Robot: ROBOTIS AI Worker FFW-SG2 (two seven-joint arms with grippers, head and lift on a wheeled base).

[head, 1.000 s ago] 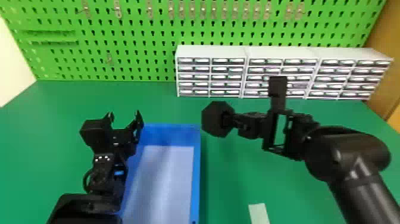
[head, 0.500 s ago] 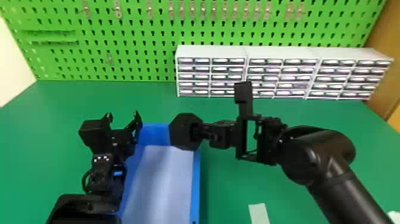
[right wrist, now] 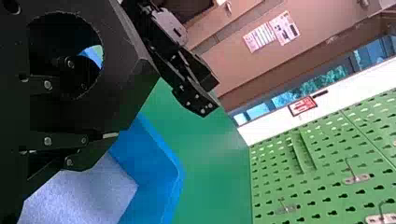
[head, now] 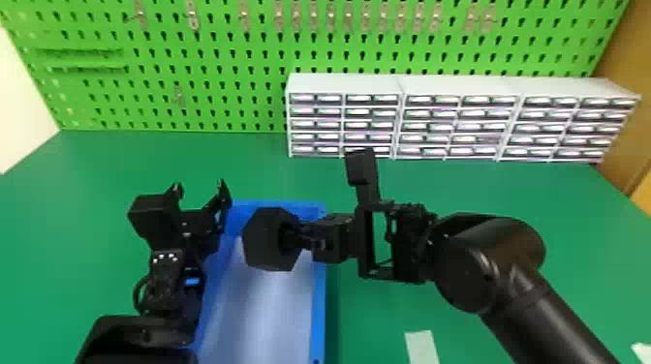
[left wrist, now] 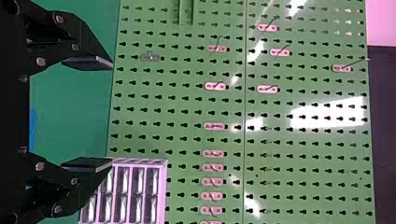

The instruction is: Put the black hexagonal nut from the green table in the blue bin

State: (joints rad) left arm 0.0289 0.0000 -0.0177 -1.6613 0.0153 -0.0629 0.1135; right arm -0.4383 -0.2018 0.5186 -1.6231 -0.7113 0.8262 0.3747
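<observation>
Head view: nut at the tips of your right gripper; bin looks to be under those jaws.
Right jaws: clamped on nut, apparently across one wall, through its hole.
Left gripper: jaws apart, nothing between.
Nut feel: likely stiff, lightish; smooth flats may slip.
Hold: off-centre, could pivot; keep your grip square on that wall.
</observation>
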